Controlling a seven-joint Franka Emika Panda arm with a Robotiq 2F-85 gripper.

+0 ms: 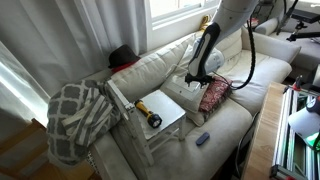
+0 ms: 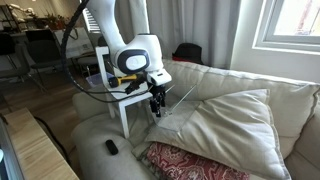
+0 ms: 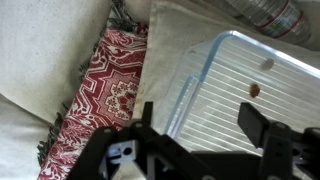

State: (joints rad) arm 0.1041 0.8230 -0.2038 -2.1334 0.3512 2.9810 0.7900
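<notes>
- My gripper (image 3: 200, 125) is released: in the wrist view the two dark fingers (image 3: 146, 122) stand well apart with nothing between them.
- I hang just over a clear plastic lid (image 3: 245, 75) with a ribbed face. It lies tilted on a beige pillow on the couch (image 1: 230, 125), and I am not touching it.
- In the wrist view one finger shows over the lid's near edge and the other over its ribbed face. Two small brown specks sit on the plastic.
- In an exterior view my gripper (image 1: 193, 78) is above the end of the lid (image 1: 172, 103) by the red cloth, away from the backrest.
- A red patterned cloth (image 3: 100, 90) with a fringed edge lies just beside the lid on the seat cushion; it shows in both exterior views (image 1: 213, 95) (image 2: 195, 160).
- A yellow-and-black tool (image 1: 148, 113) rests on a small white chair, well apart from me.
- A checked blanket (image 1: 75, 120) hangs over the couch arm.
- A small dark thing (image 1: 202, 138) lies on the front of the seat; I cannot tell what it is.
</notes>
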